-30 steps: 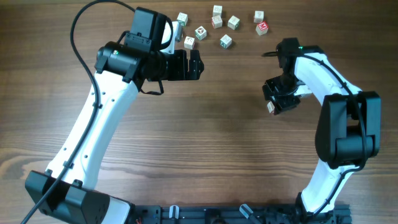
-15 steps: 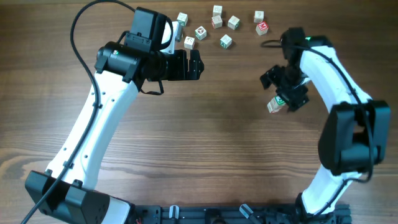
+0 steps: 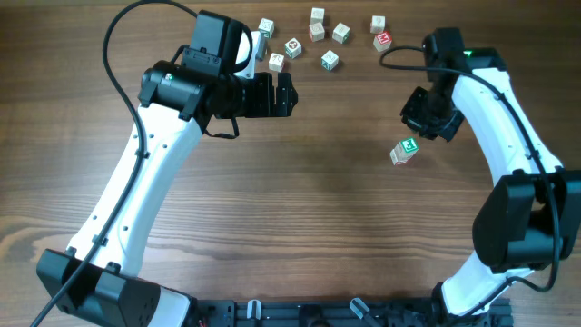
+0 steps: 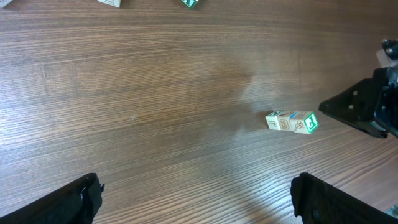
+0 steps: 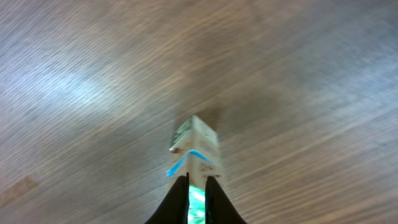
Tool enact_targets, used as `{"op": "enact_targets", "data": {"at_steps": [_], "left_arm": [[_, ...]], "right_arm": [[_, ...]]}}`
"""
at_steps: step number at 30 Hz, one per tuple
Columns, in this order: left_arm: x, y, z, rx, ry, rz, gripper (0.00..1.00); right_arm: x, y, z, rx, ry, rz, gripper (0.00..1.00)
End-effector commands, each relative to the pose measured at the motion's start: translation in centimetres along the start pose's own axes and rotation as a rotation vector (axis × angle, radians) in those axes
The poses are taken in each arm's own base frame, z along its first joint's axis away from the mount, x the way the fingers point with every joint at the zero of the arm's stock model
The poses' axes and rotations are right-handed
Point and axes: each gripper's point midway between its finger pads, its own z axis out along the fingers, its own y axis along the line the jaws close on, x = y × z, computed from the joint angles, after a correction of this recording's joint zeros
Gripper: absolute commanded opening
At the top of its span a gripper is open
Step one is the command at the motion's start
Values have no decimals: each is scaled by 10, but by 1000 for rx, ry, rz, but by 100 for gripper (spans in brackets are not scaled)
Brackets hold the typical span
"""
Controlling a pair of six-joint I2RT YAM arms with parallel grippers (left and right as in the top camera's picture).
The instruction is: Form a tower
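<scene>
Left arm: the white link climbs from the lower left of the overhead frame to the upper left, and the wrist bends so that it points right.
Left gripper [image 3: 288, 94]: fingers spread wide, nothing between them, hanging over the table [image 3: 300, 218].
Right arm: runs up the right edge, bends at the upper right, then folds back down and left.
Right gripper [image 5: 197, 196]: fingers drawn almost together with only a thin slit between, holding nothing.
The tower [image 3: 405, 151]: right of centre, standing free, just below and left of the right gripper; green-marked cube on top.
Loose cubes [image 3: 330, 60]: scattered along the top edge.
</scene>
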Motion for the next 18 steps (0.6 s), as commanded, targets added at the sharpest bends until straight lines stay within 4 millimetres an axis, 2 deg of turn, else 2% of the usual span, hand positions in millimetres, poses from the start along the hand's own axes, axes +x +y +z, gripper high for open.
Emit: {"op": "enact_targets", "data": {"at_steps": [1,3,4,8,10,13,18], "left_arm": [[2,-2,2,11,9,-3,100],[2,-2,2,11,9,-3,100],[2,-2,2,11,9,-3,100],[2,-2,2,11,9,-3,100],[2,-2,2,11,9,-3,100],[2,-2,2,11,9,-3,100],[2,-2,2,11,9,-3,100]], "right_arm": [[-9,-17,-9,37,-29,95,5],[-11,-42,-12,160,-71,156,4],[-5,-51,-13,204,-52,179,4],[26,-65,-18,265,80,158,4],[41,-67,-20,264,151,136,4],[59,-47,-18,149,263,117,4],[70,-44,-2,127,311,120,4]]}}
